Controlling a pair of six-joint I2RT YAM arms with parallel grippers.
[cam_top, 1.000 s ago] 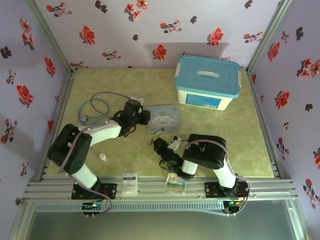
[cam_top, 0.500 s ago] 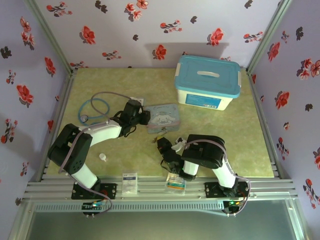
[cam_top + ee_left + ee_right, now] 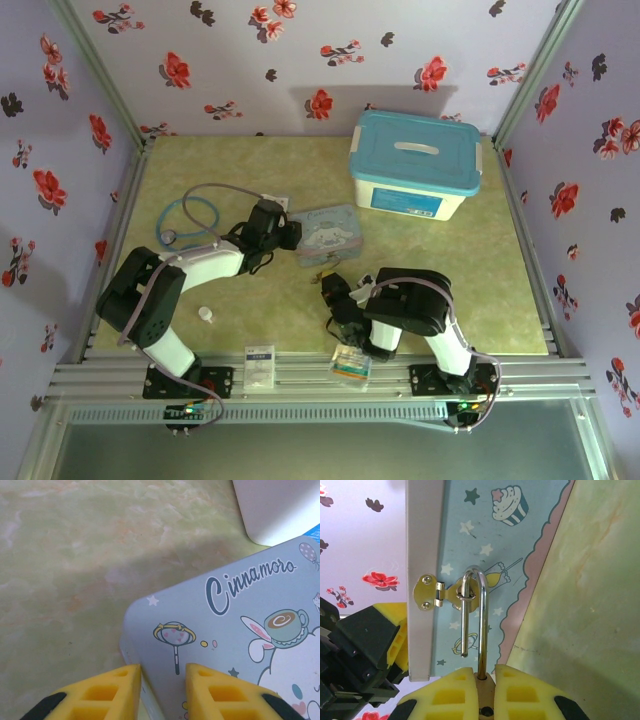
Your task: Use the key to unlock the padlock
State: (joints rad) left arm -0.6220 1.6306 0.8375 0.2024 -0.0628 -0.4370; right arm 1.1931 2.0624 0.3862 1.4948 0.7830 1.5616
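- The left arm (image 3: 205, 265) and right arm (image 3: 445, 345) have smooth white link shells joined by bulky black joint housings.
- Each black base (image 3: 185, 383) is bolted to the rail at the near edge of the tabletop, with tiny coloured lights just below it.
- A thin grey cable (image 3: 425, 285) loops over the right arm's black upper block.
- The left hand (image 3: 161, 672) has two bright yellow fingers (image 3: 112, 692) with rectangular moulded pockets and black rounded inserts further back.
- The right hand (image 3: 482, 672) has the same yellow pocketed fingers and black inserts.
- A black angular housing (image 3: 357, 645) carries small recessed screws.
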